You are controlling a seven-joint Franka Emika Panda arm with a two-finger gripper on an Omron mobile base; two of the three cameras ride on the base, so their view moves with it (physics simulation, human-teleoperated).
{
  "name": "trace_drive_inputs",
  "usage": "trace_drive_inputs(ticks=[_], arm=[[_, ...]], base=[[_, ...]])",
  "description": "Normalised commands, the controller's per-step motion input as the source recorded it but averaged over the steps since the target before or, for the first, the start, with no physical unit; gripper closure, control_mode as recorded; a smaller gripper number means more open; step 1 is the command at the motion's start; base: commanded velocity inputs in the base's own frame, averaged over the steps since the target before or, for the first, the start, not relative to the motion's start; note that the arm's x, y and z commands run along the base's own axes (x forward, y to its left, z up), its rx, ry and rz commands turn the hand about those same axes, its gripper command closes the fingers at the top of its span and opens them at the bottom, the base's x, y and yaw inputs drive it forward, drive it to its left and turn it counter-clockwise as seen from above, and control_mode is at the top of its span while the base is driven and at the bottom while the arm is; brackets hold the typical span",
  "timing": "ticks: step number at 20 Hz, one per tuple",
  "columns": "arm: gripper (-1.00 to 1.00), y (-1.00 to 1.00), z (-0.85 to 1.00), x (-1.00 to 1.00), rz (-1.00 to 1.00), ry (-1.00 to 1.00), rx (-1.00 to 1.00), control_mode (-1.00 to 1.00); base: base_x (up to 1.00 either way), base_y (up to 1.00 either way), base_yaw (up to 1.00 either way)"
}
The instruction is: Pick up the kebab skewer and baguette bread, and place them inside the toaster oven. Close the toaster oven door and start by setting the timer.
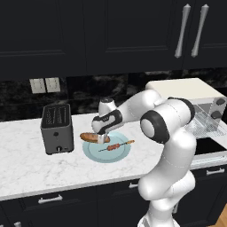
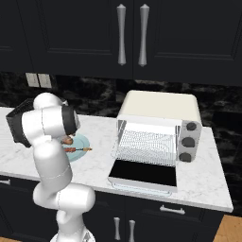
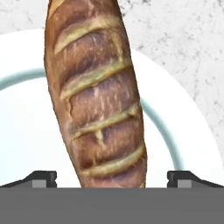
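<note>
1. Presently the tool hangs directly over the baguette bread, jaws spread to their full width, one fingertip either side of the loaf's near end; nothing is gripped.
2. The baguette bread lies on a pale blue plate on the marble bench. In the left base view it occupies the plate's 11 o'clock edge and overhangs the rim toward 9 o'clock.
3. The kebab skewer lies on the same plate, toward 3 o'clock, apart from the loaf.
4. A small dark slot toaster stands at 9 o'clock of the plate, near the loaf's far end.
5. The toaster oven stands well apart to the robot's right. The toaster oven door is dropped open and flat; the wire rack is exposed.
6. Handling judgement: the loaf appears light, with a firm scored crust that should give friction. It is probably stiff enough to lift from one point but could crush under a hard squeeze.
7. Hold point: across the narrow width, nearer the middle than the end, would limit droop or swing.
8. Risk: a grip at the present end position may let the loaf pivot, and the smooth plate may let it slide as the jaws close.
</note>
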Motion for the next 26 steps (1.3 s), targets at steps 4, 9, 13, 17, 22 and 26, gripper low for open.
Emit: trace_drive_inputs(ticks=[4, 9, 13, 17, 22, 26], arm=[[-1.00, 0.00, -0.22, 0.08, 0.00, 0.00, 0.00, -1.00], [-1.00, 0.08, -0.15, 0.12, 0.00, 0.00, 0.00, -1.00], [1.00, 0.13, -0.03, 0.00, 0.00, 0.00, 0.00, -1.00], [1.00, -0.01, -0.01, -0.08, 0.00, 0.00, 0.00, -1.00], [1.00, -0.40, 0.61, -0.61, -0.02, -0.01, 0.11, -1.00], [1.00, -0.78, 0.93, -0.98, -0.11, -0.01, 0.15, -1.00]], base=[[0.00, 0.00, 0.00], [0.00, 0.00, 0.00], [0.00, 0.00, 0.00], [0.00, 0.00, 0.00], [0.00, 0.00, 0.00], [0.00, 0.00, 0.00]])
